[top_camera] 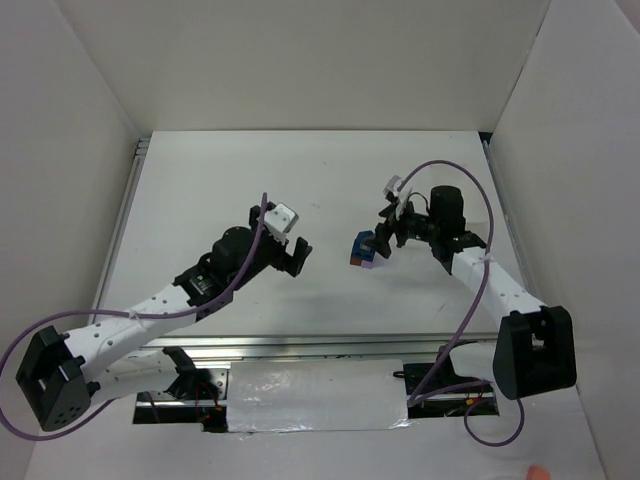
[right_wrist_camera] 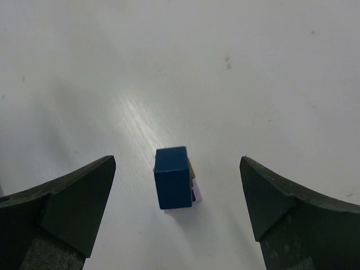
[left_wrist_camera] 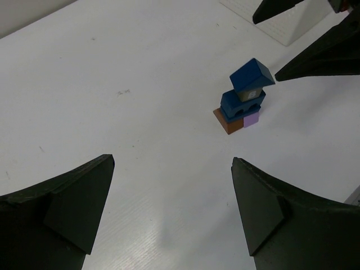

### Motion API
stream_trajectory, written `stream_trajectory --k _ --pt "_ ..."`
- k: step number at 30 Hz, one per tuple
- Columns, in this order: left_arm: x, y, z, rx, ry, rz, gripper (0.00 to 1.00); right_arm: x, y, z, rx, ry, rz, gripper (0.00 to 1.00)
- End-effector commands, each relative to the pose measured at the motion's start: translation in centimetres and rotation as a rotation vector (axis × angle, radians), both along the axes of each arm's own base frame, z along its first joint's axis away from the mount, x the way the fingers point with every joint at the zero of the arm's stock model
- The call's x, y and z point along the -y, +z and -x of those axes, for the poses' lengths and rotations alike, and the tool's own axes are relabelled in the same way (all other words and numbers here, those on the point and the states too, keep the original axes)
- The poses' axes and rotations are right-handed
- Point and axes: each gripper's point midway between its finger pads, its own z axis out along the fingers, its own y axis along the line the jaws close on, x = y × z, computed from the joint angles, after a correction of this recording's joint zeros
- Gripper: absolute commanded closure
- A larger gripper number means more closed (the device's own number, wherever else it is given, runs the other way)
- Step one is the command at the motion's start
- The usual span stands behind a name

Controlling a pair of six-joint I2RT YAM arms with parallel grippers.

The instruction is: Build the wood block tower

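Note:
The wood block tower [top_camera: 363, 248] stands upright in the middle of the white table. In the left wrist view it shows a brown-orange block [left_wrist_camera: 226, 121] and a lavender block [left_wrist_camera: 251, 118] at the bottom, a blue arch [left_wrist_camera: 241, 104] over them, a grey block [left_wrist_camera: 251, 94], and a tilted blue block [left_wrist_camera: 251, 75] on top. My right gripper [top_camera: 383, 233] hangs open just right of the tower. From above, its jaws stand wide to the right of the blue top block [right_wrist_camera: 173, 177], touching nothing. My left gripper [top_camera: 298, 258] is open and empty, left of the tower, with the tower ahead of it [left_wrist_camera: 172, 160].
White walls [top_camera: 90, 120] close in the table on the left, back and right. A metal rail [top_camera: 330, 348] runs along the near edge by the arm bases. Purple cables [top_camera: 478, 290] loop off both arms. A white dotted surface [left_wrist_camera: 284, 28] shows behind the right fingers [left_wrist_camera: 315, 59].

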Motion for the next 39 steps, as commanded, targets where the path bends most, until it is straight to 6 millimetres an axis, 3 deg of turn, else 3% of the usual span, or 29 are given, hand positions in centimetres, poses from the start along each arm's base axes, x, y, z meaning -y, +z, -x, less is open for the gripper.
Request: stream_trajectory --k 1,2,3,5,6,7,8,9,10,12,14,18,20,21,22,27,28,31,35,39 --pt "-1.7 3.2 -0.9 0.007 0.139 0.158 0.01 0.6 8.9 -3.0 0.147 -0.168 -0.171 0.0" --pt "-2.0 3.4 -1.0 -0.01 0.159 0.183 0.01 0.9 9.9 -3.7 0.141 -0.227 -0.209 0.0" --pt "-2.3 3.2 -1.0 -0.035 0.177 0.192 0.01 1.4 12.2 -4.6 0.161 -0.286 -0.256 0.0" --pt "-2.9 3.9 -1.5 -0.083 0.235 0.262 0.01 2.9 14.1 -6.6 0.092 -0.473 -0.381 0.0" --pt "-3.1 3.2 -1.5 -0.123 0.253 0.251 0.01 3.1 16.2 -7.3 0.099 -0.508 -0.426 0.0" --pt "-3.1 3.9 -1.8 -0.136 0.266 0.271 0.01 3.4 16.9 -7.8 0.081 -0.543 -0.464 0.0" --pt "-2.8 3.6 -1.9 -0.176 0.273 0.284 0.01 3.3 16.9 -8.4 0.028 -0.577 -0.52 0.0" --pt "-2.9 2.5 -1.6 -0.228 0.288 0.251 0.01 3.8 18.2 -9.1 0.039 -0.621 -0.561 0.0" --pt "-2.9 3.5 -1.7 -0.241 0.302 0.263 0.01 4.1 18.8 -9.5 0.036 -0.65 -0.591 0.0" --pt "-3.9 3.3 -1.8 -0.28 0.383 0.27 0.01 5.0 20.2 -10.4 0.025 -0.745 -0.664 0.0" --pt "-5.1 3.6 -1.3 -0.296 0.435 0.271 0.01 5.5 21.0 -10.1 0.015 -0.797 -0.695 0.0" --pt "-7.1 3.6 -0.5 -0.297 0.503 0.296 0.01 8.8 20.8 -9.2 -0.012 -1.061 -0.753 0.0" --pt "-7.4 4.0 0.0 -0.298 0.502 0.319 0.01 9.7 19.4 -7.9 -0.057 -1.125 -0.749 0.0" --pt "-7.7 3.9 0.2 -0.304 0.511 0.32 0.01 10.0 17.6 -7.3 -0.091 -1.157 -0.738 0.0" --pt "-8.1 3.9 0.3 -0.31 0.533 0.329 0.01 10.4 17.5 -5.8 -0.093 -1.172 -0.741 0.0" --pt "-9.7 1.4 1.4 -0.38 0.573 0.323 0.01 12.1 11.4 -0.4 -0.205 -1.282 -0.623 0.0" --pt "-9.7 1.2 1.7 -0.395 0.561 0.333 0.01 12.0 11.8 1.0 -0.191 -1.247 -0.628 0.0" --pt "-10.8 -0.4 1.8 -0.433 0.6 0.323 0.01 12.8 7.7 4.1 -0.252 -1.283 -0.538 0.0" --pt "-11.6 -2.1 2.3 -0.471 0.6 0.311 0.01 14.2 4.9 8.0 -0.26 -1.314 -0.484 0.0" --pt "-13.0 -3.1 2.8 -0.462 0.642 0.324 0.01 14.3 2.8 10.0 -0.291 -1.301 -0.459 0.0"
